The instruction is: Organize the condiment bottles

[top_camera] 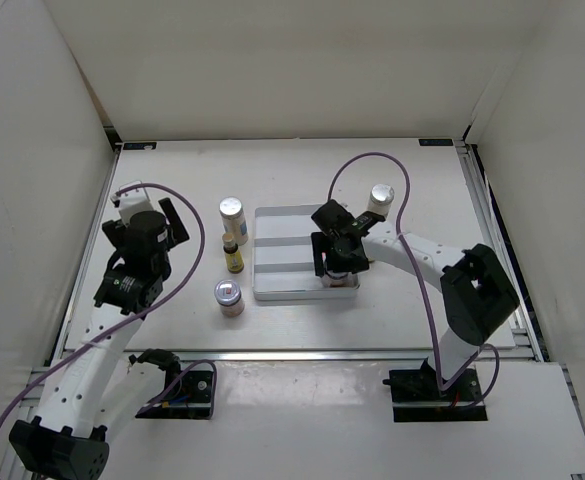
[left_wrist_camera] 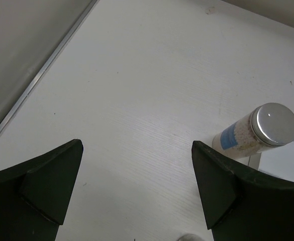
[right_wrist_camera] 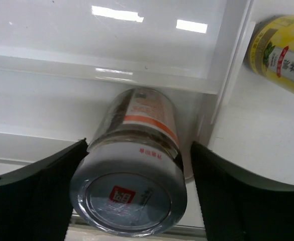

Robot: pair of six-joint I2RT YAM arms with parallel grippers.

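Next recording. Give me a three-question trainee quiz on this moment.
1. True or false: the left gripper holds a bottle.
2. What stands between the fingers of the right gripper? A nothing; B a short jar with a red-marked lid; C a purple cable.
3. How many containers stand left of the white tray in the top view?
Key: 1 false, it is open and empty. 2 B. 3 three: tall white bottle, slim yellow bottle, second short jar.
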